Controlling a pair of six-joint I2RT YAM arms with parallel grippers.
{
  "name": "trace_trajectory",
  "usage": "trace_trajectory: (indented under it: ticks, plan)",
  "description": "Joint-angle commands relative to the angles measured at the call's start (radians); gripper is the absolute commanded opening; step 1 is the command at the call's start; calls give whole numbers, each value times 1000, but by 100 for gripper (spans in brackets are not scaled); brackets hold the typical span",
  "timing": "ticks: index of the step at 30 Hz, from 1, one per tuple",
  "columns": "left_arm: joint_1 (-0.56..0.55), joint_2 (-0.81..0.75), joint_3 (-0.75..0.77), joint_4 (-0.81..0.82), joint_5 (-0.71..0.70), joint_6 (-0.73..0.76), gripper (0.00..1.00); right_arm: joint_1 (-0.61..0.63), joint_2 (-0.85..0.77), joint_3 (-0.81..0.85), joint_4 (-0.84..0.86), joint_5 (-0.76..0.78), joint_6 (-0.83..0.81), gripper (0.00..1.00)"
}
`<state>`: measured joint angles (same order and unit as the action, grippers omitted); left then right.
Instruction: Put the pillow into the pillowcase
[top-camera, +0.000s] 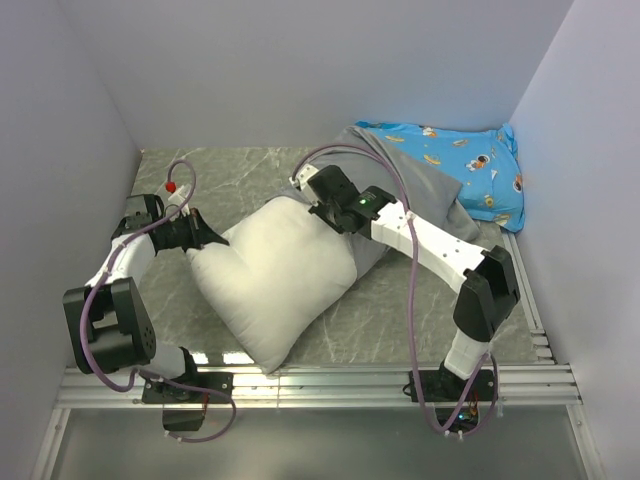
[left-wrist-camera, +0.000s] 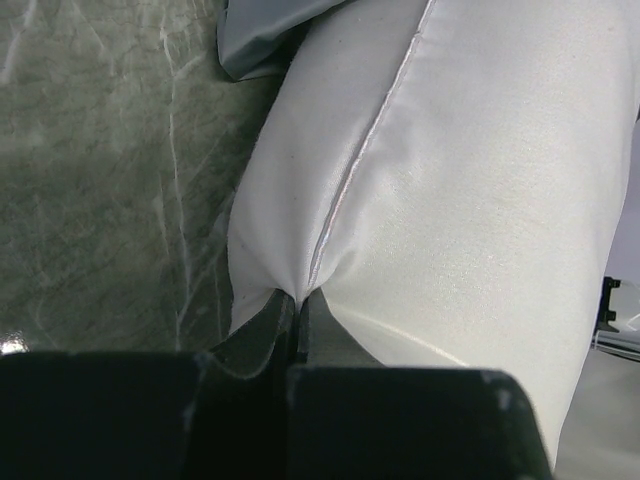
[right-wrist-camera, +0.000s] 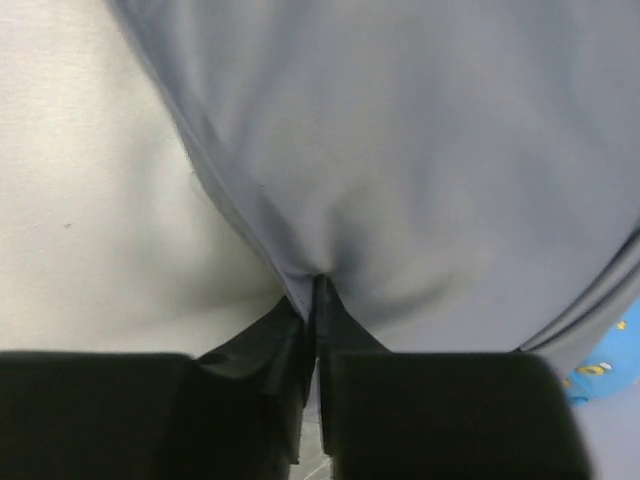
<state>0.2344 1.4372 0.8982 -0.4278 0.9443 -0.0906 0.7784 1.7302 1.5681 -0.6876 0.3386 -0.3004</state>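
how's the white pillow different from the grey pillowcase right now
The pillow is white and plumply stuffed; the pillowcase is grey, thin and limp. The pillow lies mid-table; the pillowcase lies farther back, overlapping a blue printed pillow. The left gripper pinches the pillow's seamed edge; the right gripper pinches the pillowcase. Both are plain fabric.

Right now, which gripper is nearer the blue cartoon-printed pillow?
Right. The right gripper pinches the grey pillowcase mid-table, which lies against the blue pillow in the far right corner. The left gripper pinches the white pillow on the opposite side.
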Motion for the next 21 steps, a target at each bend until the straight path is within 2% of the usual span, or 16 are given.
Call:
trace_trajectory:
  ticks: [1, 2, 3, 5, 6, 8, 9, 10, 12, 14, 19, 21]
  plan:
    - [-3, 9, 10, 55, -24, 0, 0, -7, -64, 69, -32, -119, 4, 3]
    - [-3, 15, 7, 85, -15, -17, 0, -4, -66, 82, -55, -188, 7, 0]
    - [-4, 17, -8, 104, 23, -68, 0, -1, -64, 98, -81, -378, 17, 0]
    - [-3, 20, -30, 165, 77, -148, 1, 15, -49, 157, -163, -603, 29, 0]
    - [-4, 20, -69, 266, 144, -273, 1, 25, -38, 179, -180, -847, 58, 0]
    - [-20, -9, -119, 418, 184, -430, 0, 64, 27, 286, -245, -1071, 86, 0]
    - [-29, -30, -175, 615, 194, -612, 0, 114, 60, 344, -269, -1163, 124, 0]
    - [-52, -52, -201, 697, 194, -695, 1, 149, 96, 445, -291, -1301, 130, 0]
    - [-90, -124, -246, 828, 183, -888, 1, 211, 101, 507, -280, -1340, 124, 0]
    - [-107, -184, -254, 885, 146, -978, 1, 242, 126, 587, -248, -1398, 188, 0]
    - [-113, -216, -275, 880, 99, -1049, 0, 205, 208, 390, -64, -1472, 337, 0]
    - [-113, -221, -297, 896, 73, -1080, 1, 200, 226, 374, -64, -1362, 279, 0]
